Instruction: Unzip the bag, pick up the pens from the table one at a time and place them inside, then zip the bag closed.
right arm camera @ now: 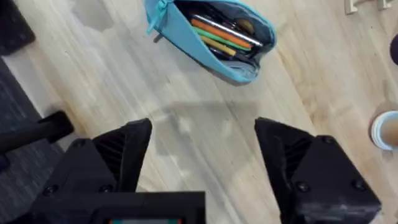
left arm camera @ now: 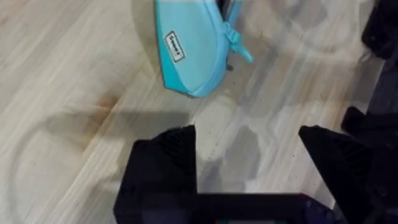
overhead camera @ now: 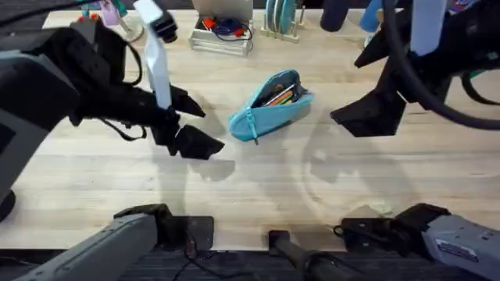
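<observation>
At the overhead frame's centre, the light blue fabric pencil pouch (overhead camera: 270,105) lies unzipped on the pale wooden table (overhead camera: 258,183), pens (right arm camera: 219,34) partly hidden inside. Left gripper (overhead camera: 187,125) and right gripper (overhead camera: 367,113) both hover with fingers apart.

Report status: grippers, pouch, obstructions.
Left gripper open, empty, beside the light blue fabric pencil pouch. Right gripper open, empty, above the table. Pouch unzipped, pens inside. Nothing blocking.
</observation>
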